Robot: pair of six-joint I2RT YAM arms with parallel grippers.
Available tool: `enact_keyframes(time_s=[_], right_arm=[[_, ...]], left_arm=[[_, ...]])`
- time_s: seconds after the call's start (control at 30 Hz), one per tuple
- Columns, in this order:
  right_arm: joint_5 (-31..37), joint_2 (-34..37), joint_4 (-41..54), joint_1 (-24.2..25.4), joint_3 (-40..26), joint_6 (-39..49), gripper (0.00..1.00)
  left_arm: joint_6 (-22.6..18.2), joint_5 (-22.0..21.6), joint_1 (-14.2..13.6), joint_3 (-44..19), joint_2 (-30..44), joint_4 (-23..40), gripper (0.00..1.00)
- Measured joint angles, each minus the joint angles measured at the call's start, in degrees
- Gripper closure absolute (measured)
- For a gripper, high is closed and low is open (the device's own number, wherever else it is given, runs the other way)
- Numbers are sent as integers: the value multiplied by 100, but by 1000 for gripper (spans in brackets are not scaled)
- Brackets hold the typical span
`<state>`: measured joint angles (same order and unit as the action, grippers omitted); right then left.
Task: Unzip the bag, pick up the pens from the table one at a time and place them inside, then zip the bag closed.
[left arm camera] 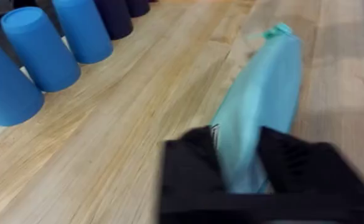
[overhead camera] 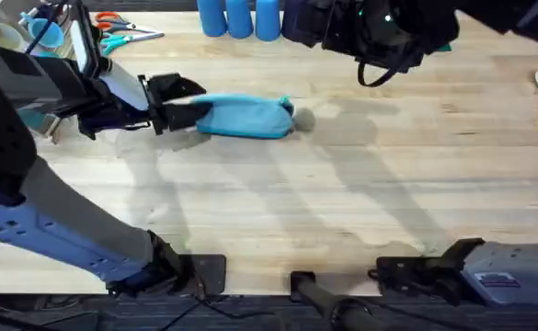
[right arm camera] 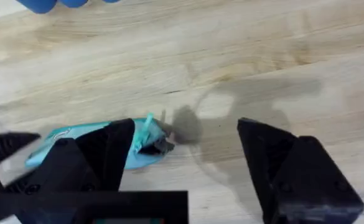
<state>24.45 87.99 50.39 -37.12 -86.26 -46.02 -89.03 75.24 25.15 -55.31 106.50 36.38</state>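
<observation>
Just left of centre on the bench [overhead camera: 360, 211], the bag [overhead camera: 246, 117] lies flat, its long axis running along the far edge, zipper pull end pointing right. The left gripper [left arm camera: 247, 165] is opening its fingers at the bag's left end. The right gripper [right arm camera: 185, 162] hovers above the pull end, fingers spread apart. To unzip well, the left should likely hold the fabric taut while the right pinches the small pull squarely.

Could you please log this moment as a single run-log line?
left end effector: opening at bag end | right end effector: open, above bag's zipper end | pens: none seen on table
</observation>
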Motion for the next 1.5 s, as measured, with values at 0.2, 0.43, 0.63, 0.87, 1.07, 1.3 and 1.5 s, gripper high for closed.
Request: enact_keyframes(time_s=[0.2,0.43,0.63,0.87,1.07,1.3,1.5], right_arm=[[0,0,-2,0,0,0,5],[0,0,-2,0,0,0,5],[0,0,-2,0,0,0,5],[0,0,-2,0,0,-2,7],[0,0,-32,0,0,-2,7],[0,0,-50,0,0,-2,5],[0,0,-50,0,0,-2,5]], left_arm=[[13,0,94,-2,0,0,11],[15,-2,94,-2,0,-30,7],[13,-139,94,-2,0,-44,7],[9,-361,92,-98,0,430,7],[14,-736,-1,-912,0,1432,6],[11,-1278,-467,-1916,0,2027,7],[11,-1820,-1062,-2378,0,2323,7]])
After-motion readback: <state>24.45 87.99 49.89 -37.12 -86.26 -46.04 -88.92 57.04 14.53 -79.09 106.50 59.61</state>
